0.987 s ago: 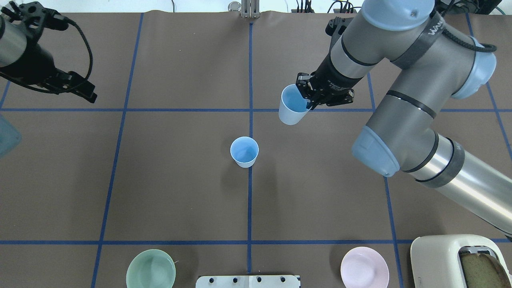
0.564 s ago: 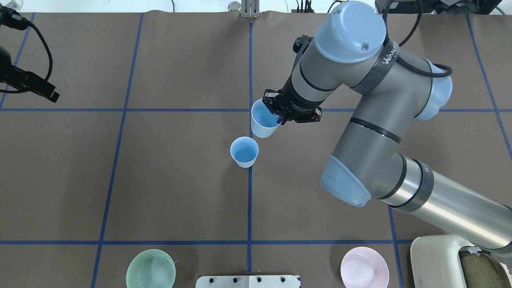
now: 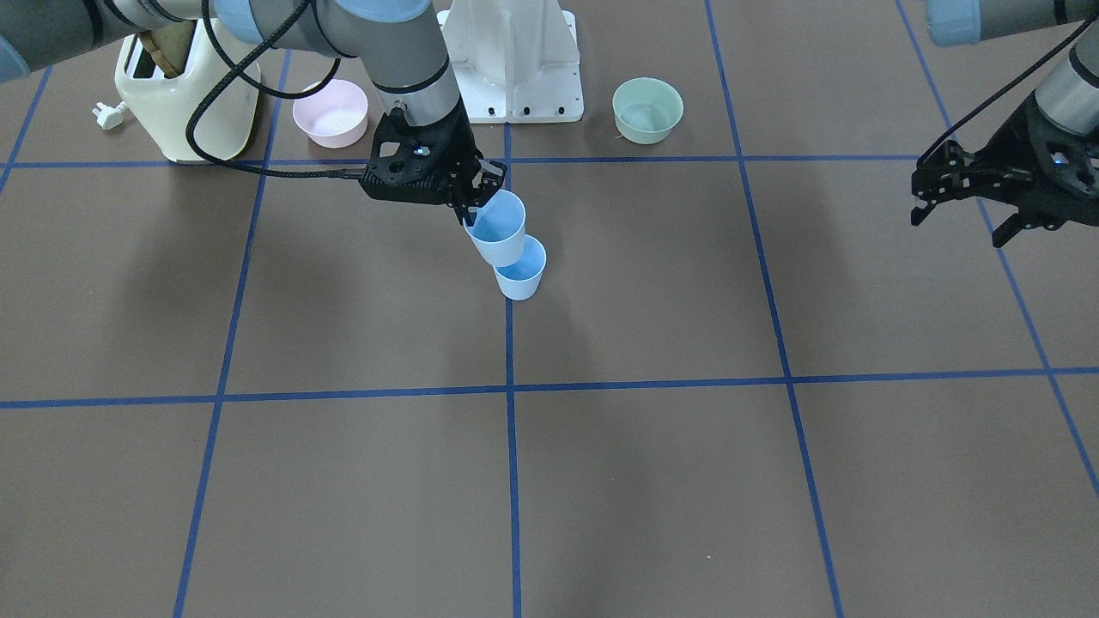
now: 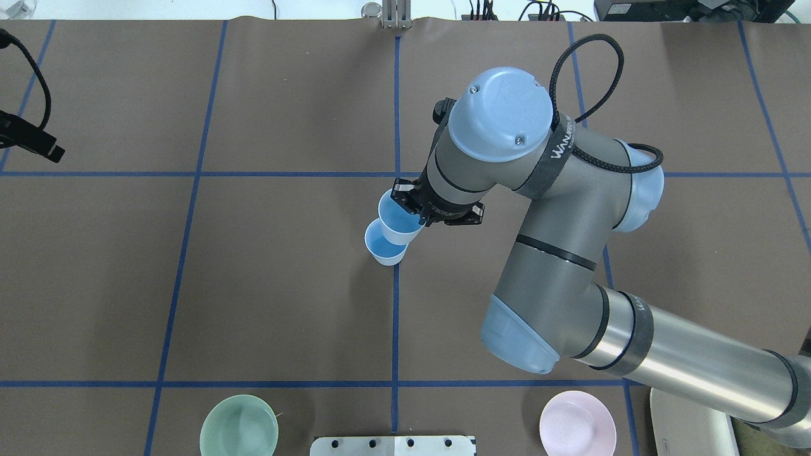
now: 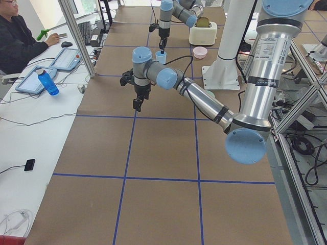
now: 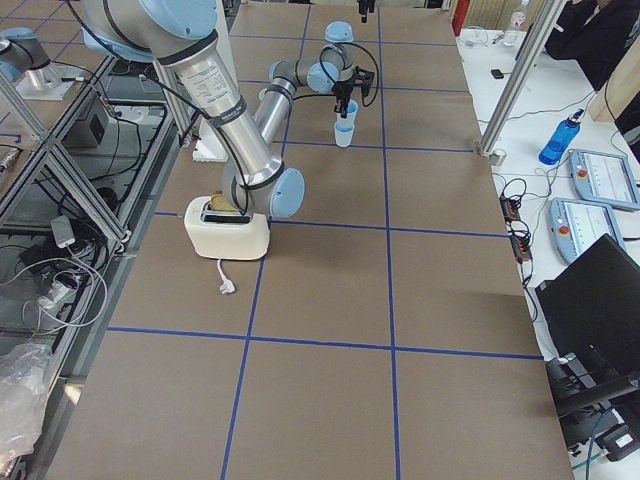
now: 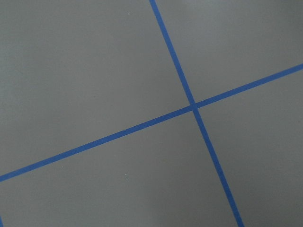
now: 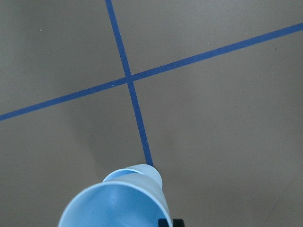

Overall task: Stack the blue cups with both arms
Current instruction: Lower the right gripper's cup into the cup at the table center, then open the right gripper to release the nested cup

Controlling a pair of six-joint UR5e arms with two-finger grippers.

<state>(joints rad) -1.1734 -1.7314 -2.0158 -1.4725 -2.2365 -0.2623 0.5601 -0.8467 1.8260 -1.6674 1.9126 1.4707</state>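
Observation:
One blue cup (image 4: pixel 383 251) stands upright on the centre blue line, also in the front view (image 3: pixel 522 276). My right gripper (image 4: pixel 419 217) is shut on the rim of the second blue cup (image 4: pixel 396 220), slightly tilted, just above and beside the standing one. In the front view the held cup (image 3: pixel 496 228) overlaps the standing cup's rim; I cannot tell whether they touch. The right wrist view shows the held cup (image 8: pixel 113 205) over the lower cup (image 8: pixel 144 172). My left gripper (image 3: pixel 956 230) is open and empty, raised far off at the table's left side.
A mint-green bowl (image 4: pixel 239 425) and a pink bowl (image 4: pixel 577 423) sit near the robot's base, beside the white pedestal (image 3: pixel 513 60). A cream toaster (image 3: pixel 176 94) holding bread stands at the robot's right. Blue tape lines grid the brown table.
My right arm has carried its cup left and toward the robot, from well apart to right over the standing cup. My left arm has drawn back to the left edge of the overhead view.

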